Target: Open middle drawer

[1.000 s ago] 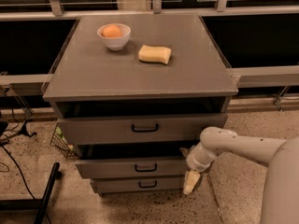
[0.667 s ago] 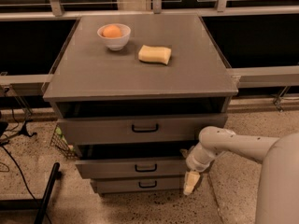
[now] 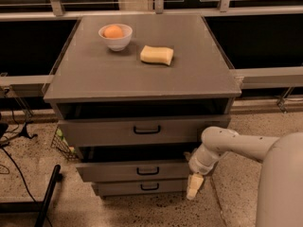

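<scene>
The gray cabinet has three drawers with black bar handles. The middle drawer stands out a little from the cabinet, with a dark gap above it. The top drawer also stands out, and the bottom drawer sits just below the middle one. My gripper hangs low on the white arm at the right end of the middle and bottom drawer fronts, pointing down at the floor. It holds nothing that I can see.
A white bowl with an orange and a yellow sponge sit on the cabinet top. A black stand leg and cables lie on the floor at left. A railing runs behind.
The arm and gripper have barely moved. The drawers stand as before.
</scene>
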Robot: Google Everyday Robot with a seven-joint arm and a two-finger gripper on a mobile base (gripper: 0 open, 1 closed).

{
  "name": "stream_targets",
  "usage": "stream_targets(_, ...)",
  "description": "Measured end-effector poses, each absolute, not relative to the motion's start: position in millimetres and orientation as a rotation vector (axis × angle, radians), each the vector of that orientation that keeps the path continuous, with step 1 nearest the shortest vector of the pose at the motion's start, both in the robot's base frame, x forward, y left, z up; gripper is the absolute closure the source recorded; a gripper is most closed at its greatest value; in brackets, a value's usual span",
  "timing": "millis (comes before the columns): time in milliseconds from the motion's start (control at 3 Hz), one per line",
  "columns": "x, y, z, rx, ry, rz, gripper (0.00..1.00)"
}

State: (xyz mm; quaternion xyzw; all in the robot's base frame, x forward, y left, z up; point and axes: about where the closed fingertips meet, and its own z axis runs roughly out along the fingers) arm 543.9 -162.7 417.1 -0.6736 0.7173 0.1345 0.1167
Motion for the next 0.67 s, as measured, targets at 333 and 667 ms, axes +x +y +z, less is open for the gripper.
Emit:
stream_targets(333, 533, -167, 423, -1.953, 2.127, 0.408, 0.0)
stream_targets(667, 512, -178, 433, -1.915, 2.171, 0.441, 0.0)
